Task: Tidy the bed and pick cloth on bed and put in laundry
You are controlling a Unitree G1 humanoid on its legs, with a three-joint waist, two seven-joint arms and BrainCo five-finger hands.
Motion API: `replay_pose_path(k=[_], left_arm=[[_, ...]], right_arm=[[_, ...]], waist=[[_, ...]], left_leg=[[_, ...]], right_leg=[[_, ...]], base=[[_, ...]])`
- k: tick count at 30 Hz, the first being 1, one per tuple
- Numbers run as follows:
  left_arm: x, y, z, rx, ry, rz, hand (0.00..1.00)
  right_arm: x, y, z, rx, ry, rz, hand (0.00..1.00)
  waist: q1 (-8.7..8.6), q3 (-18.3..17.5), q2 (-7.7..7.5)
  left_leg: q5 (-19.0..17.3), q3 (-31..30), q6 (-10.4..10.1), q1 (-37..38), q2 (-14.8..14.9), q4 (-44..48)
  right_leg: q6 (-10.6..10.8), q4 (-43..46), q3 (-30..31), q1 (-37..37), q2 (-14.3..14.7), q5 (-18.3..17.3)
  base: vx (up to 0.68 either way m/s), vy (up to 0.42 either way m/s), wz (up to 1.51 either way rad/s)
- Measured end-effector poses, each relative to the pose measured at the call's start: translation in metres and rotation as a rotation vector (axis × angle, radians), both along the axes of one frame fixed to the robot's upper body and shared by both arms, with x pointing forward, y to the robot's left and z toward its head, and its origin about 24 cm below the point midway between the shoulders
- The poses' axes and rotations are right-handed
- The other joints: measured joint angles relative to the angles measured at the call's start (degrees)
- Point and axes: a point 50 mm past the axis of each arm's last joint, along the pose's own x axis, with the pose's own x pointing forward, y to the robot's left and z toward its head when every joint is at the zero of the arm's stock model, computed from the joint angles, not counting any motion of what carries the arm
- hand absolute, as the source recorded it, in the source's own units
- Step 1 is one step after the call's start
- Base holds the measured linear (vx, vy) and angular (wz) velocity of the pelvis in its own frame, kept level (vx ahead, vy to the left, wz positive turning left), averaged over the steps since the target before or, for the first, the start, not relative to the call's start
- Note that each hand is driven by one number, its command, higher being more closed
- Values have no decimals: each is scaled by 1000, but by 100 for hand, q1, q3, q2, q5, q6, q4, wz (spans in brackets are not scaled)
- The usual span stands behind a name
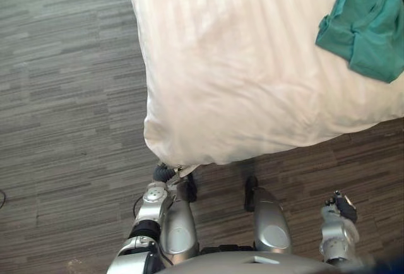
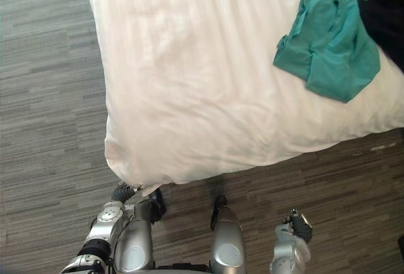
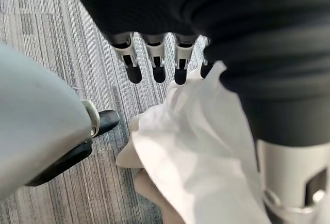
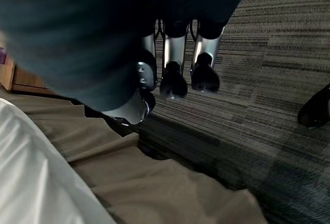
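A white duvet (image 1: pixel 252 78) covers the bed, its near corner hanging over the floor. My left hand (image 1: pixel 163 173) is at that corner; in the left wrist view the white cloth (image 3: pixel 196 146) runs up into the palm beside the fingers (image 3: pixel 154 64), which are spread open. A crumpled teal cloth (image 2: pixel 328 43) lies on the bed at the far right, with a black cloth (image 2: pixel 386 9) just beyond it. My right hand (image 1: pixel 341 206) hangs low at the right over the floor, away from the bed, its fingers (image 4: pixel 172 74) relaxed and holding nothing.
Grey striped carpet (image 1: pixel 63 97) surrounds the bed on the left and front. A beige bed skirt (image 4: pixel 154 182) hangs below the white sheet (image 4: pixel 31 172) next to my right hand. A bit of wooden furniture (image 4: pixel 6 74) shows past it.
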Motion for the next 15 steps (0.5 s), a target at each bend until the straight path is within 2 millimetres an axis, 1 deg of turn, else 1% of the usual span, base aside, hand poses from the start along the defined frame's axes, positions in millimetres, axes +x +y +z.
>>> replay_pose_path(k=[3, 4, 6, 8, 10, 11, 12, 13, 14, 15], left_arm=[[-18, 3, -11, -1, 52, 13, 0], [-27, 3, -17, -4, 85, 16, 0], [-37, 1, -24, -7, 124, 14, 0], [-40, -1, -26, -11, 132, 13, 0], [-41, -4, -26, 0, 137, 3, 0], [-41, -5, -26, 5, 136, -4, 0], [-40, -7, -26, 5, 135, -8, 0], [-41, -8, -27, 1, 138, -8, 0], [-42, -9, -28, -4, 141, -8, 0], [-43, -14, -29, -22, 143, -5, 0]], right_arm=[[-4, 11, -10, 22, 60, 69, 0], [-5, 15, -13, 23, 83, 101, 0], [-4, 20, -15, 17, 109, 145, 0], [3, 29, -15, -1, 117, 223, 0], [14, 45, -14, -32, 128, 351, 0], [16, 48, -14, -41, 133, 378, 0], [19, 53, -15, -51, 143, 423, 0], [20, 58, -16, -57, 157, 465, 0], [19, 59, -18, -63, 168, 483, 0], [15, 58, -19, -77, 194, 507, 0]], waist=[[36, -96, 19], [36, -191, 46], [44, -367, 75], [156, -396, 97], [169, -395, 97], [167, -396, 97], [161, -400, 105], [148, -421, 148], [144, -469, 231], [111, -517, 315]], left_leg=[[72, -19, -27, 153, -32, -93], [75, -5, -23, 184, -33, -83], [74, 14, -19, 204, -16, -77], [59, 47, -4, 267, 8, -5], [32, -38, -8, 263, 67, 318], [21, -108, -26, 261, 66, 396], [-123, -343, -90, 228, 87, 645], [-400, -661, -93, 98, 172, 1261], [-541, -811, -117, 79, 217, 1529], [-791, -948, -262, 94, 271, 1620]], right_leg=[[-8, 10, -105, 169, -65, -30], [-8, 13, -142, 218, -83, -30], [-7, 12, -142, 235, -101, -30], [-7, 56, -54, 243, -95, -30], [-10, 152, 111, 211, -64, -27], [-10, 164, 171, 211, -59, -26], [0, 165, 277, 198, -61, -14], [19, 218, 351, 130, -32, 27], [41, 245, 424, 113, 6, 58], [125, 270, 507, 28, 78, 139]], base=[[25, -46, 15], [24, -12, 13], [18, -18, 3], [-28, -3, -19], [-98, 10, -35], [-109, 28, -50], [-111, 89, -65], [-115, 122, -75], [-74, 194, -77], [-68, 250, -61]])
